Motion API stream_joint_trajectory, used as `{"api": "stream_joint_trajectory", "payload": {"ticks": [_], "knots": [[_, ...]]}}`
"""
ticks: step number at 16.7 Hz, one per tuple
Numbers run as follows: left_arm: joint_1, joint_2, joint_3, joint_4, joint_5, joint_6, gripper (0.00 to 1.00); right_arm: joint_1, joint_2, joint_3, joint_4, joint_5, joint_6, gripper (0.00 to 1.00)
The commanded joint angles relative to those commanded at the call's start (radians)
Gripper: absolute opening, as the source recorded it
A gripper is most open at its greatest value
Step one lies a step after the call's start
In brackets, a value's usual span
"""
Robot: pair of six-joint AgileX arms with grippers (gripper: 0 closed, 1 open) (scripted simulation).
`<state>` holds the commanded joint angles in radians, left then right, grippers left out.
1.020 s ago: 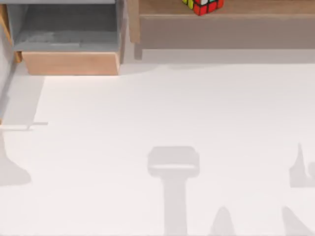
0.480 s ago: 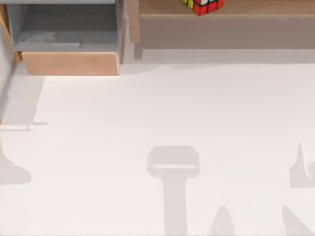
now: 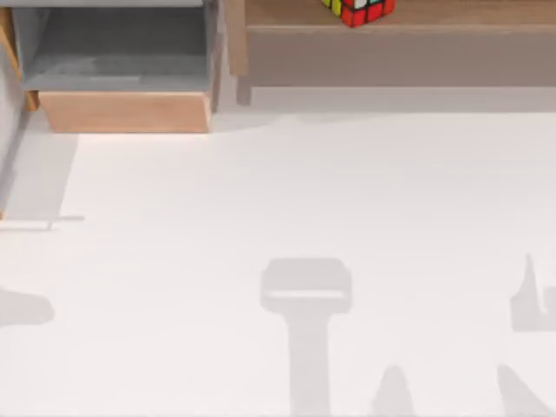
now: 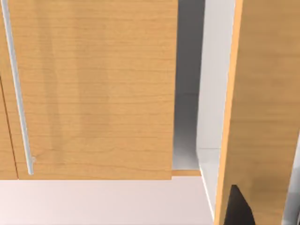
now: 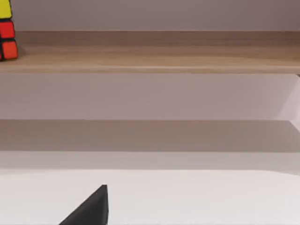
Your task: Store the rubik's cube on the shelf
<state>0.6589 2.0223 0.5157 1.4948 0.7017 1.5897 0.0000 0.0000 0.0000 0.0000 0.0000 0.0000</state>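
One rubik's cube sits on the tan top board of the shelf at the table's far edge, right of a wooden box with grey inside. In the right wrist view the cube rests on the shelf board. Whether either pincer is open or closed I cannot tell

One rubik's cube; one shelf; one wooden box.
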Motion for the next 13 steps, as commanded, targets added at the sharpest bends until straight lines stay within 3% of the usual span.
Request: {"api": "stream_joint_trajectory", "payload": {"ticks": [10,13], "knots": [[0.001,0.011,0.002,-0.011,-0.002,-0.003,0.0,0.0,0.0,0.0,0.0,0.0,0.0,1.0],[-0.03,0.036,0.06,-0.043,-0.035,-0.004,0.0,0.0,0.0,0.0,0.0,0.0,0.0,1.0]]}}
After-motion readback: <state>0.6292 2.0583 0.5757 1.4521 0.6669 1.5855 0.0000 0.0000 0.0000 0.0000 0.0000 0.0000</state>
